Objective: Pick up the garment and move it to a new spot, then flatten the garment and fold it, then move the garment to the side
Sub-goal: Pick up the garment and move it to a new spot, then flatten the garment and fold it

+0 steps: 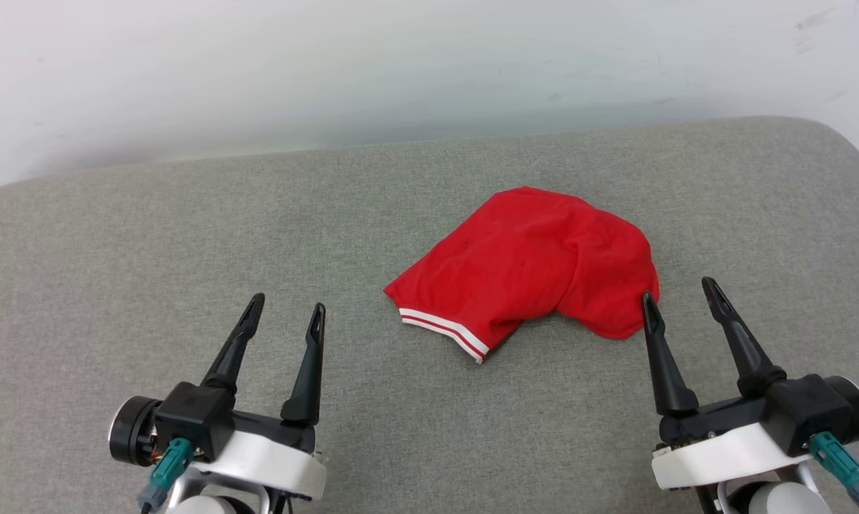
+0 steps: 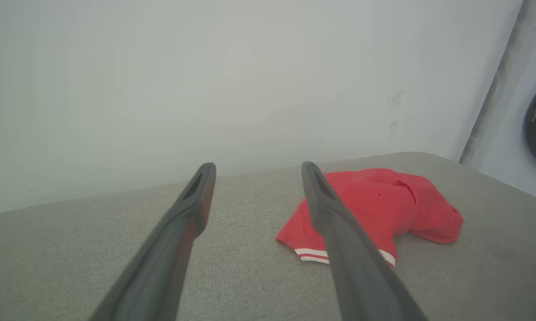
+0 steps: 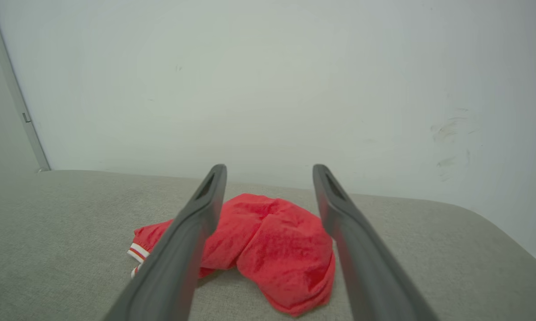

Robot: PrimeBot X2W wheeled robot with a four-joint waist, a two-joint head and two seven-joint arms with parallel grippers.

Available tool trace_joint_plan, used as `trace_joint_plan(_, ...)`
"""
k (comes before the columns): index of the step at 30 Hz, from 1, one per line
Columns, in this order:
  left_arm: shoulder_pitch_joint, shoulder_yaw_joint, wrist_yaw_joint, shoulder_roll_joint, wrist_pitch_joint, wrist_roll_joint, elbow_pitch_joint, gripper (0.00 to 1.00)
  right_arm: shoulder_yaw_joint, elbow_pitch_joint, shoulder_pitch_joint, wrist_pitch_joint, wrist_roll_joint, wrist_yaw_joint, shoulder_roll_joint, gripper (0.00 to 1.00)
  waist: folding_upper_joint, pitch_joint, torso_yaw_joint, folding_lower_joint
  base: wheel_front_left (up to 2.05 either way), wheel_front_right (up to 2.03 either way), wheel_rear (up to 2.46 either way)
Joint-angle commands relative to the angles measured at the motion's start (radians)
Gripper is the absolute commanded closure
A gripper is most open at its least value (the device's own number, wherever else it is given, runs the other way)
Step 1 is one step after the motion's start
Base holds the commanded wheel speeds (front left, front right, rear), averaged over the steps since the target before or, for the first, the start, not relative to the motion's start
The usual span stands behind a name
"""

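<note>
While peering down from the head camera, found the left gripper (image 1: 288,302) closest in, at the near left, both dark fingers spread wide apart with nothing between them. Same story over at the near right: found the right gripper (image 1: 677,289) splayed open too, gripping nothing.

Just past the fingertips, spotted the garment (image 1: 529,264) lying right of centre on the grey padded surface (image 1: 186,235), scrunched into a red heap, not flattened at all. Ran roughly left to right, tilted a bit: striped red-and-white hem poking out at the near-left end, rounded bulge at the right end. Couldn't make out any lettering or number.

Now the bit worth caring about, lol. Had the right gripper's inner fingertip sitting right at the bulge's near-right edge, not touching, just hovering above. Had the left gripper well apart from the cloth, with the striped hem off to the far right of those fingers. So, guessing here: looked like the right arm's grab, needing only a small nudge forward and left, plus lowering. Would expect the left arm to need a longer reach rightward for the hem.

Farthest back, saw a pale scuffed wall (image 1: 329,71) behind the surface.
</note>
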Motion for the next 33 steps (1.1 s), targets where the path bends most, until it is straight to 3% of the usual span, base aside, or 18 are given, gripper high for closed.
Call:
trace_joint_plan(1,0.011,0.004,-0.006,-0.005,-0.002,0.006,0.0,0.0,-0.001,-0.005,0.003,-0.002,0.004,-0.001,0.003,0.0,0.0,0.0,0.0,0.0001,0.0,0.0,0.0)
trace_joint_plan(13,0.036,0.099,-0.086,-0.086,-0.003,0.069,0.023,0.0,0.017,-0.019,-0.015,-0.002,0.01,-0.001,0.003,0.0,0.0,0.019,-0.028,0.0001,0.0,0.0,0.0)
trace_joint_plan(18,-0.012,0.09,-0.12,-0.083,0.015,0.064,0.084,0.0,0.022,-0.027,-0.022,-0.002,0.009,-0.001,0.003,0.0,0.0,0.048,-0.051,0.0001,0.0,0.0,0.0)
trace_joint_plan(25,-0.215,0.043,-0.19,-0.063,0.314,0.004,0.185,0.0,0.02,-0.04,-0.046,-0.002,-0.004,-0.001,0.003,0.0,0.0,0.13,-0.081,0.0001,0.0,0.0,0.0)
trace_joint_plan(33,-0.471,-0.003,-0.215,-0.033,0.704,-0.044,0.295,0.0,0.024,-0.05,-0.07,-0.002,0.003,-0.001,0.003,0.0,0.0,0.226,-0.118,0.0001,0.0,0.0,0.0)
